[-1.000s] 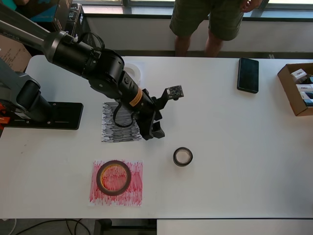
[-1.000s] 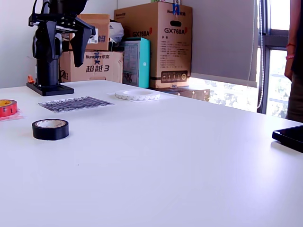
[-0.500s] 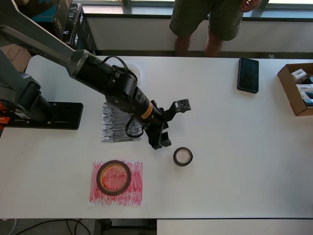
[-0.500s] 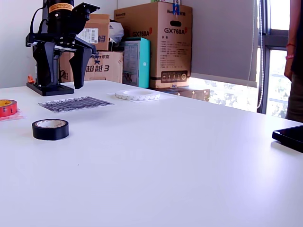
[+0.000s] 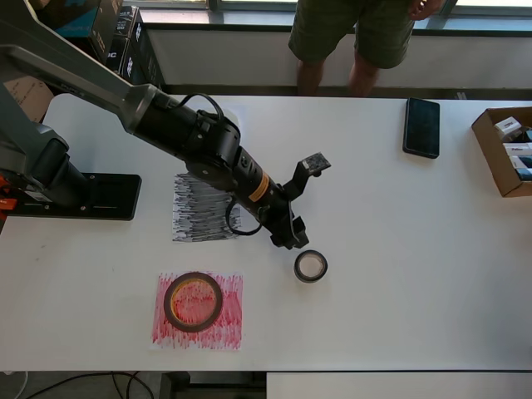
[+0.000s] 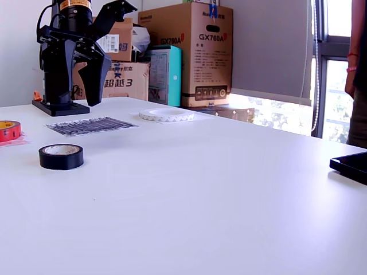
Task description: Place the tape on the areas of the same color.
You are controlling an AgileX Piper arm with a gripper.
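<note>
On the white table (image 5: 399, 249), the gripper (image 5: 287, 233), fingers spread and empty, has been moved closer to the black roll (image 5: 311, 266); a grasp seems prepared.

Single arm (image 5: 166, 125) reaches from its base (image 5: 79, 195) at the table's left edge in the overhead view, stretched diagonally toward the table's middle, wrist pitched down. Gripper (image 5: 287, 235) (image 6: 73, 86) points downward with its two dark fingers (image 6: 94, 77) spread apart, nothing between them, tips hanging above the table surface without touching it. A small square block (image 5: 316, 161) sticks out sideways from the wrist.
</note>
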